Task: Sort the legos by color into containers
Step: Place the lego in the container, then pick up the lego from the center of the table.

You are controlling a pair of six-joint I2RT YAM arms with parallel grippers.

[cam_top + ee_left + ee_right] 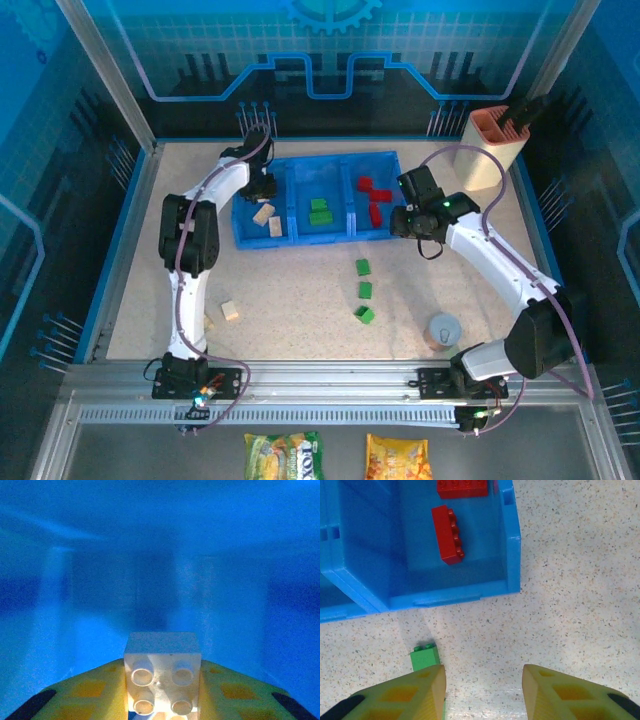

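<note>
**A:** What has the left gripper (162, 682) got?

**B:** A cream brick (162, 650), studs toward the wrist camera. It is pinched between the two yellow fingers (85, 690), one pressing each side. Blue walls stand all round it. From above, this gripper sits low in the left compartment (248, 230) of the tray (300, 241).

**A:** And the right gripper (482, 680)?

**B:** Its jaws are part open with nothing between them. They hang above bare table (570, 605), just near of the tray's near right corner. A green brick (425, 656) lies on the table there, its near end hidden behind the left-hand finger.

**A:** What lies in the tray?

**B:** Two other cream pieces (263, 212) in the left compartment, two green pieces (319, 205) in the middle compartment (320, 180), and three red bricks (374, 213) in the right compartment (360, 231).

**A:** And loose on the table?

**B:** That green brick is the far end of a green row (365, 290) of three, running near to far. A lone cream block (230, 311) lies well to the left, beside the left arm (190, 240). A grey cup (443, 330) stands near right, and a beige holder (492, 145) stands in the far right corner.
</note>
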